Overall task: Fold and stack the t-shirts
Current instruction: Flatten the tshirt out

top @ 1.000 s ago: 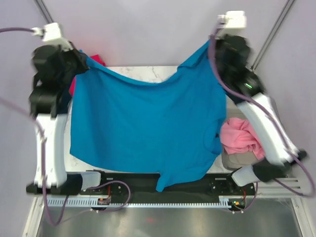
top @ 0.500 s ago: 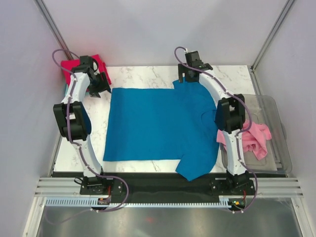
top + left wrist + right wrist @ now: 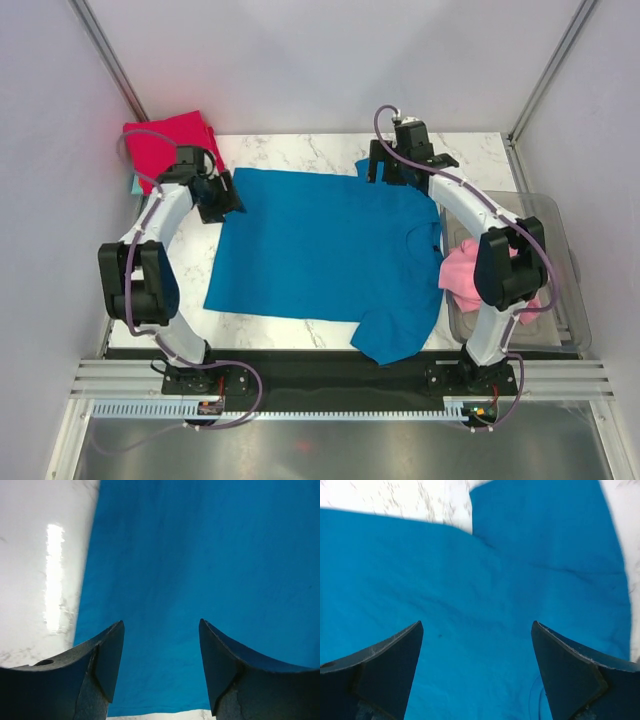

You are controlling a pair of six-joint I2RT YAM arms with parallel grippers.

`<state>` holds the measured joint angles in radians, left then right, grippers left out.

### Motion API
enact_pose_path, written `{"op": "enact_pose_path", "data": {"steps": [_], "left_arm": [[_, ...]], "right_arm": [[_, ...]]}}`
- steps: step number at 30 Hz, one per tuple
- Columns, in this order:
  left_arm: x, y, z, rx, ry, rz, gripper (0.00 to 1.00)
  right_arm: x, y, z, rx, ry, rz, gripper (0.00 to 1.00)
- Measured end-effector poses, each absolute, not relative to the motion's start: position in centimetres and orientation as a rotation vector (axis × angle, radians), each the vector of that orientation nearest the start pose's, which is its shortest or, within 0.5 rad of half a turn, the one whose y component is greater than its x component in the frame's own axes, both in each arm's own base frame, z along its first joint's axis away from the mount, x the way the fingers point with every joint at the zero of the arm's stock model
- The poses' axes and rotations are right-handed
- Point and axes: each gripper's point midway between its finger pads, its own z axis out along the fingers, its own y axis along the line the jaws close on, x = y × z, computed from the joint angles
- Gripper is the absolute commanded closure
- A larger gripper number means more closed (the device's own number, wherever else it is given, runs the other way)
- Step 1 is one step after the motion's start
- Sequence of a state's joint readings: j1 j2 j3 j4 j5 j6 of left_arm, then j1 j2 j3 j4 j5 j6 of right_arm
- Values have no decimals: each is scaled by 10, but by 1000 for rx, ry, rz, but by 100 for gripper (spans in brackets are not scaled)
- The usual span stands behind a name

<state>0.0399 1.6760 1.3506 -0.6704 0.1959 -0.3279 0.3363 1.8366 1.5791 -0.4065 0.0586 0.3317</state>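
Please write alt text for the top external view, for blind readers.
A bright blue t-shirt lies spread flat on a marble table, the left pincer and right pincer at its far corners. A red t-shirt lies at the far left; a pink t-shirt sits in a clear tub at right.

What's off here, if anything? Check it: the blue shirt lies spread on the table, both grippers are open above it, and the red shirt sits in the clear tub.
One error: it is the pink shirt that sits in the clear tub; the red shirt lies at the far left corner. The top external view shows it. The rest stands.
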Motion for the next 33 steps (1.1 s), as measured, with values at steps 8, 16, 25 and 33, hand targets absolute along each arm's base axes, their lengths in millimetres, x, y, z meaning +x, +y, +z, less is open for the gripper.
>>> {"op": "enact_pose_path", "data": {"steps": [8, 16, 25, 33], "left_arm": [[408, -87, 98, -320, 2617, -442, 35], [443, -86, 62, -374, 2647, -425, 36], [475, -71, 30, -435, 2690, -363, 36], [483, -30, 29, -552, 2664, -343, 36]], "right_arm": [[474, 188, 100, 3, 2432, 350, 2], [467, 195, 41, -12, 2559, 352, 2], [510, 225, 37, -48, 2505, 455, 2], [552, 256, 41, -71, 2435, 578, 2]]}}
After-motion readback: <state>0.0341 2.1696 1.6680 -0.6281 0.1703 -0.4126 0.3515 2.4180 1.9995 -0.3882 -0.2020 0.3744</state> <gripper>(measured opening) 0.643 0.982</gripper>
